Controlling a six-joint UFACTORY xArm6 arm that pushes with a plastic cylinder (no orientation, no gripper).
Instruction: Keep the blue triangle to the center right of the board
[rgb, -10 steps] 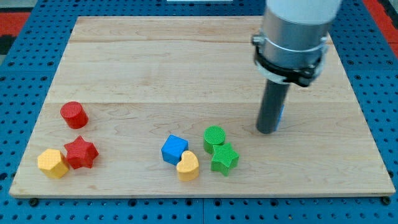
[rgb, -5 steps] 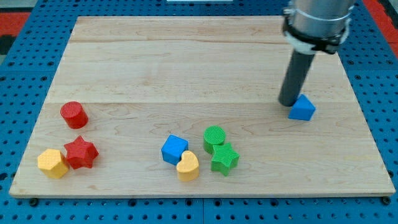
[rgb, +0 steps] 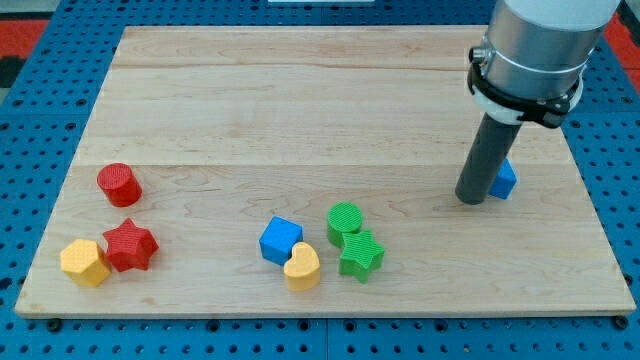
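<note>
The wooden board (rgb: 300, 110) has its whole upper half bare, from the top edge down past the middle, and a wide open strip runs along the right edge too. The blue triangle (rgb: 503, 181) sits at the centre right of the frame, partly hidden behind the rod, with bare wood between it and the right edge. My tip (rgb: 471, 199) rests on the board just left of and a little below the triangle; whether the two touch cannot be told. The rod has no jaws, so nothing is held or pinched. Along the bottom centre cluster a blue cube (rgb: 280, 241), a yellow heart (rgb: 302, 267), a green cylinder (rgb: 345, 222) and a green star (rgb: 361, 254). At lower left lie a red cylinder (rgb: 119, 184), a red star (rgb: 130, 246) and a yellow hexagon (rgb: 84, 262).
</note>
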